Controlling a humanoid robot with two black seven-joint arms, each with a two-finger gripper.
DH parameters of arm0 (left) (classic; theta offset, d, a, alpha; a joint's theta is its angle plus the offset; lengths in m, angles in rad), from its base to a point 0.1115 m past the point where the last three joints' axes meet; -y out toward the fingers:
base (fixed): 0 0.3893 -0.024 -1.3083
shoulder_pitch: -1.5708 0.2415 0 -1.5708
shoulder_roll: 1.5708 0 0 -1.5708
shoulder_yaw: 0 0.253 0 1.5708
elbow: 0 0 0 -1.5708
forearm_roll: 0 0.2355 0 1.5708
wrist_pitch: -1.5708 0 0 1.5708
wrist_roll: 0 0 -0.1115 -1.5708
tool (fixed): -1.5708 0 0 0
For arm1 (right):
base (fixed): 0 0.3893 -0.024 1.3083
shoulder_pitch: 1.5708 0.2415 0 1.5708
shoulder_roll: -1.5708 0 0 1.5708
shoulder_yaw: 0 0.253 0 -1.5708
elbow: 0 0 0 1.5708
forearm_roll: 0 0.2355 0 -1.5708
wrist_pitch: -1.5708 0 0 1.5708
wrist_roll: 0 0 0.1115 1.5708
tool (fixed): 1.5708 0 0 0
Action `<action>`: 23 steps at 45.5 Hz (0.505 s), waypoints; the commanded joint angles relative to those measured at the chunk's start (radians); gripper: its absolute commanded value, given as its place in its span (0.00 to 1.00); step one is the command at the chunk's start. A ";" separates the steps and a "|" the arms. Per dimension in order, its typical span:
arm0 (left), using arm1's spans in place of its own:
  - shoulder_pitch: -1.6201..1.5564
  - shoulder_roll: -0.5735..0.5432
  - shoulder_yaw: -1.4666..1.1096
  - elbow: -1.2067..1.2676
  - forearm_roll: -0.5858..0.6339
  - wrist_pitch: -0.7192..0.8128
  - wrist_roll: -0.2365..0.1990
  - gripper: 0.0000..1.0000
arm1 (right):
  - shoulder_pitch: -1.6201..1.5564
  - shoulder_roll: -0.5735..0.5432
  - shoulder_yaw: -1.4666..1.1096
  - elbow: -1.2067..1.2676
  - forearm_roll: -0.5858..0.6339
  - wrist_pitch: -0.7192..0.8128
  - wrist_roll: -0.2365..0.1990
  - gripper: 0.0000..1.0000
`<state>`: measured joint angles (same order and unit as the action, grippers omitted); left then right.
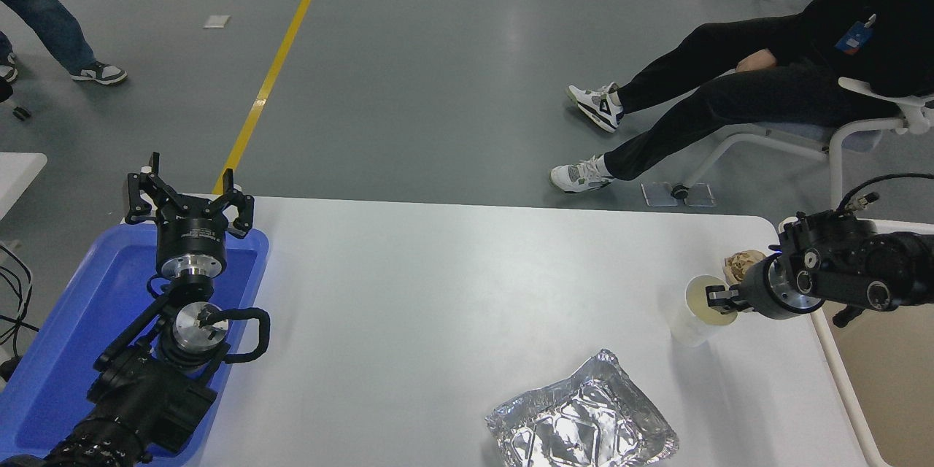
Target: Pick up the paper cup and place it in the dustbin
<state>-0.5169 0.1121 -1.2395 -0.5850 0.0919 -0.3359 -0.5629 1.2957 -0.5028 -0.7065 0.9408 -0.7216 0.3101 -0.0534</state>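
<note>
My right gripper (719, 299) has its jaws pinched over the near rim of the small white tapered paper cup (697, 314), tilting it. The large beige plastic dustbin (886, 379) sits just right of the cup. My left gripper (188, 204) idles, jaws wide.

Matte black left arm (146, 379), silver wrist collars, looped black cable, black right arm (861, 277), round silver joint caps
</note>
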 commanded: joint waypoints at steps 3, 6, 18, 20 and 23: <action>0.000 0.000 0.000 -0.001 0.000 0.000 0.000 0.99 | 0.111 -0.046 0.001 0.052 0.011 0.030 0.004 0.00; 0.000 0.000 0.000 -0.001 0.000 0.000 0.000 0.99 | 0.164 -0.071 -0.001 0.082 0.017 0.066 0.004 0.00; 0.000 0.000 0.000 -0.001 0.000 0.000 0.000 0.99 | 0.411 -0.175 -0.013 0.182 0.021 0.260 0.003 0.00; 0.000 0.000 0.000 -0.001 0.000 0.000 0.000 0.99 | 0.460 -0.194 -0.021 0.193 0.021 0.308 0.003 0.00; 0.000 0.000 0.000 -0.001 0.000 0.000 0.000 0.99 | 0.528 -0.215 -0.033 0.196 0.021 0.365 0.003 0.00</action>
<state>-0.5170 0.1121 -1.2395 -0.5854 0.0922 -0.3360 -0.5630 1.5987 -0.6310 -0.7152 1.0745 -0.7041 0.4944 -0.0502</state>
